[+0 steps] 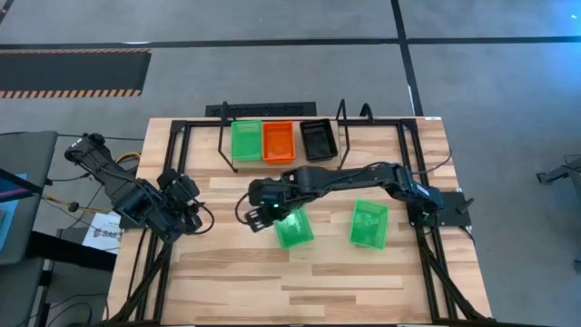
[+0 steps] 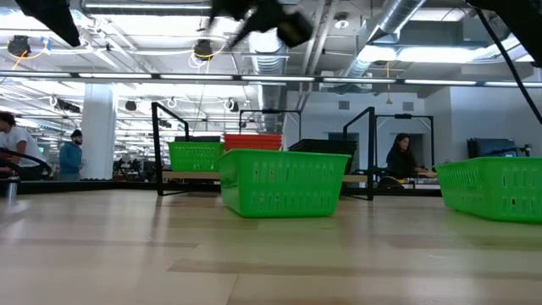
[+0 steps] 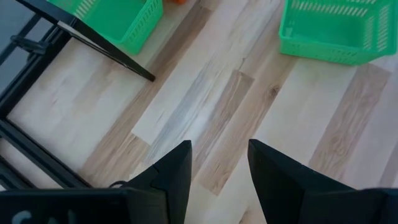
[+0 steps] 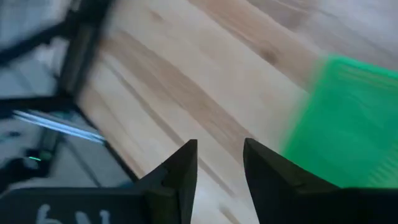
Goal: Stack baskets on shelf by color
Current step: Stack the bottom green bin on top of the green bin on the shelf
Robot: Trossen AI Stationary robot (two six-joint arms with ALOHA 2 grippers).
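Green, red-orange and black slatted plastic baskets sit side by side on the low black wire shelf at the wooden table's far edge in the high view, while two more green baskets lie mid-table and my right gripper hovers just beside the nearer one; my left gripper waits near the left edge. At table height, that green basket stands upright, nothing gripping it. Through my right wrist view my fingers stand parted and empty over bare wood beside the green mesh, and my left fingers are parted too.
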